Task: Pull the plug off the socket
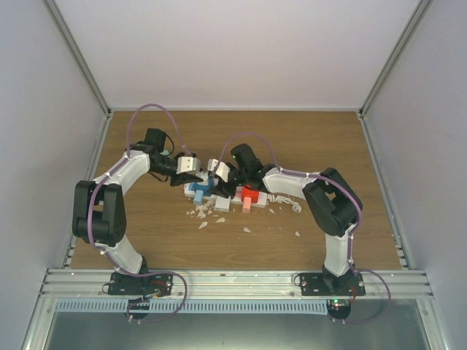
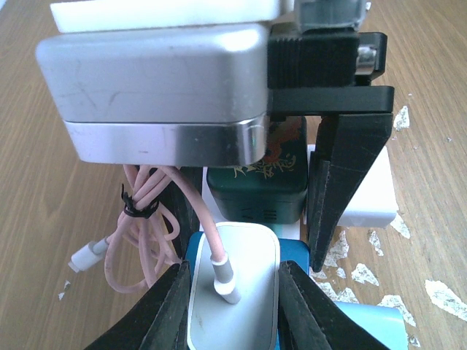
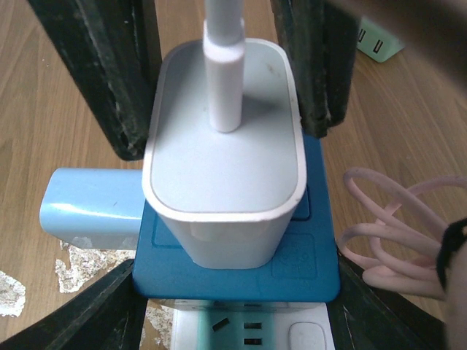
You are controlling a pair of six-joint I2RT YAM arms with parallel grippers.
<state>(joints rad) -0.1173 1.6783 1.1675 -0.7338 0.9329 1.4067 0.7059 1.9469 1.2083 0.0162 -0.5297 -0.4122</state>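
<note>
The white power strip (image 1: pixel 226 198) lies mid-table; its green outlet face (image 3: pixel 248 332) shows in the right wrist view. A blue adapter (image 3: pixel 237 273) sits on it, and a white charger plug (image 3: pixel 222 168) with a pink cable stands in the adapter. My left gripper (image 2: pixel 233 271) is shut on the white plug (image 2: pixel 233 292), one finger (image 2: pixel 171 306) on each side; it also shows in the top view (image 1: pixel 195 175). My right gripper (image 3: pixel 235 292) is closing on the blue adapter's sides; it also shows in the top view (image 1: pixel 217 181).
A red plug (image 1: pixel 250 195) and a dark green adapter (image 2: pixel 255 186) sit further along the strip. A bundled pink cable (image 2: pixel 142 219) lies beside it. The strip's white coiled cord (image 1: pixel 286 201) runs right. White flakes (image 1: pixel 208 216) litter the wood.
</note>
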